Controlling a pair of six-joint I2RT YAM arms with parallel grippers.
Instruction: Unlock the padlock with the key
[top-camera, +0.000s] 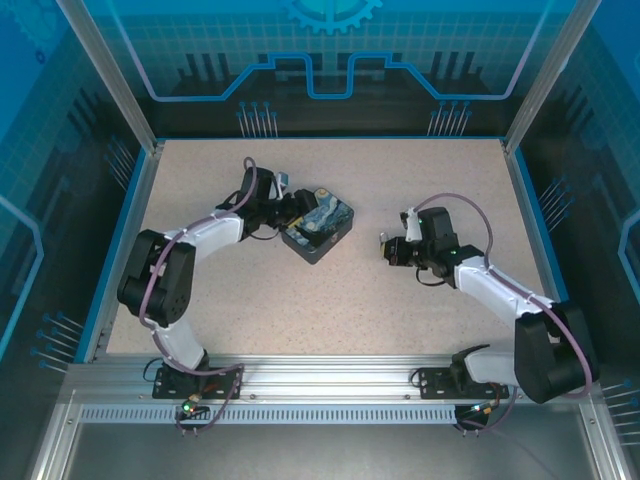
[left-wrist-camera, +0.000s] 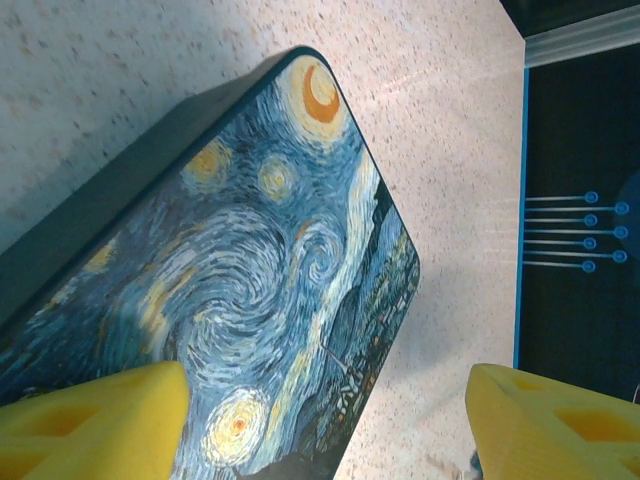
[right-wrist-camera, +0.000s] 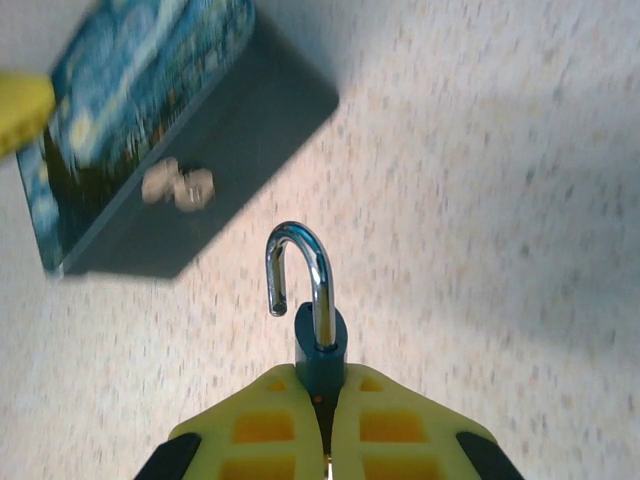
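Right wrist view: the padlock (right-wrist-camera: 320, 352) is clamped in my right jaws, its blue body pinched between the two yellow fingers (right-wrist-camera: 265, 428), which close together around it. Its long axis runs straight out along the line of the jaws, shackle (right-wrist-camera: 300, 262) foremost. The shackle's short leg hangs free beside the body, which I read as the lock being open. The keyway end is buried between the fingers, so I cannot tell whether the key is seated there. Ahead and to the left of the shackle lies the painted tin (right-wrist-camera: 130, 90), its pale clasp (right-wrist-camera: 178, 186) facing the padlock across bare tabletop (right-wrist-camera: 480, 180), near but apart. Left wrist view: my left jaws are wide apart and empty, one finger (left-wrist-camera: 90, 420) overlapping the tin's lid (left-wrist-camera: 260, 290), the other out over the tabletop. Top view: the right arm (top-camera: 480, 285) is the one on the padlock; the left arm (top-camera: 200, 240) reaches the tin from its other side, well apart from the lock.
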